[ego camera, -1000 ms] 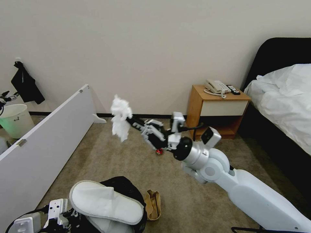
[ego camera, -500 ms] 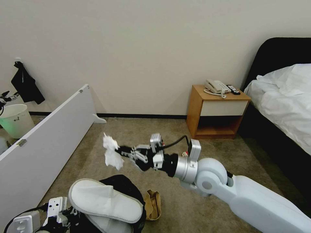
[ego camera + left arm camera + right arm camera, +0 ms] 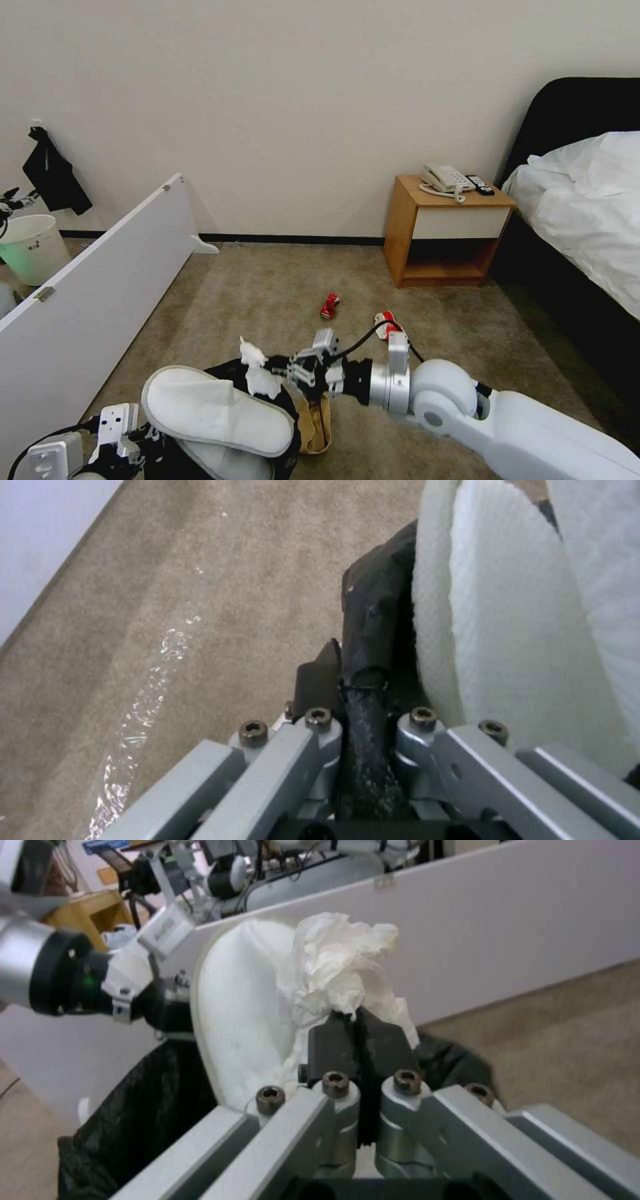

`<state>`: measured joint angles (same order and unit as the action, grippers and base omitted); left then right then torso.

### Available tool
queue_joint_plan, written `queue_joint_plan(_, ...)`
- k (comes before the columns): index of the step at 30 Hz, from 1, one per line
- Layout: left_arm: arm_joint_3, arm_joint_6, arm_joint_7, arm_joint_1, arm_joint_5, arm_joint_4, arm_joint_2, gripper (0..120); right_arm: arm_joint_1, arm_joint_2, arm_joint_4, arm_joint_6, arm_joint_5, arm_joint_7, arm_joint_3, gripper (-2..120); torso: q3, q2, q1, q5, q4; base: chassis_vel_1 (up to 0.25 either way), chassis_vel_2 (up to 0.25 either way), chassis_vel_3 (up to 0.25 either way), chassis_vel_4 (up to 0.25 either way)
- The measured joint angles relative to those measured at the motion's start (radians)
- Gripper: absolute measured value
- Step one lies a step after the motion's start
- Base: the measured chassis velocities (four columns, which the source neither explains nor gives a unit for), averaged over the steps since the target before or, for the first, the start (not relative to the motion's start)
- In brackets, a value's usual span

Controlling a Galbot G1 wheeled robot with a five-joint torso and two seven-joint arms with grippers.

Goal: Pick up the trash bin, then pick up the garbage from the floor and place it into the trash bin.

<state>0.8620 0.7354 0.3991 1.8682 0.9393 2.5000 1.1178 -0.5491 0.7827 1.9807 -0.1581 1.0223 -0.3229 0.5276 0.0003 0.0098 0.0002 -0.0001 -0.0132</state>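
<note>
The right hand [image 3: 283, 368] holds a white tissue [image 3: 257, 372] tight. A moment ago it was up high; now it has come down to the bin [image 3: 257, 377], so the drop looks close. The tissue hangs just over the rim, by a slipper [image 3: 213, 413]. The left hand [image 3: 363, 680] pinches the bin's black bag. A red can [image 3: 329, 306] lies on the floor [image 3: 267, 300].

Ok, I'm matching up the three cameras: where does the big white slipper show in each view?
Head view: the white slipper lies across the trash bin, low on the left.
Left wrist view: slipper beside the bin rim pinched by the left gripper.
Right wrist view: slipper behind the tissue.
Shared landmark: the trash bin's black liner.
</note>
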Motion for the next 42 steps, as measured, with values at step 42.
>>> queue_joint_plan(42,-0.012,0.000,0.010,0.013,0.086,0.000,0.003,4,-0.012,0.073,-0.082,-0.016,-0.032,0.025,0.111,0,0.000,0.000,0.000,0.0000,0.0000,0.000,0.000,0.000,0.000)
